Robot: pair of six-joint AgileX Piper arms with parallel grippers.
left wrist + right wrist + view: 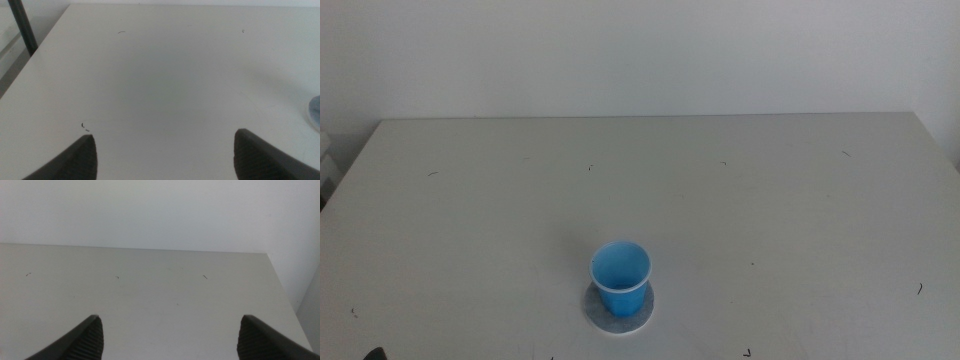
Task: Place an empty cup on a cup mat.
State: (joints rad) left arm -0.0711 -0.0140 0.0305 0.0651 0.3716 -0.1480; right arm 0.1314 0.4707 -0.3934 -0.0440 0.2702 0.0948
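A: Where does the cup [620, 277] stand?

B: Upright on the cup mat [619, 310], near the front edge of the tabletop [770, 190] in the middle view. Its mouth faces up and the inside looks bare blue, so it reads as empty.

A: Is it centred on the disc?

B: Not quite, as far as I can tell. More of the mat's grey face shows in front of the cup than behind it, though part of that may be the camera's downward angle. The base seems to sit wholly within the pale edge.

A: And the arms?

B: Only the tip of the left one reaches into the middle view. The left end effector [165, 155] hangs over bare tabletop with its jaws spread wide and nothing between them; a sliver of the mat [315, 112] shows at that picture's edge, off to the side of the jaws. The right end effector [167, 337] is likewise released, jaws far apart, looking across empty surface toward the wall.

A: So what is left to do?

B: In my judgement, nothing of substance. The cup rests on the mat, untouched by either end effector, and both arms are well apart from it. At most a final return to rest might remain, and the pictures cannot settle whether that is already complete.
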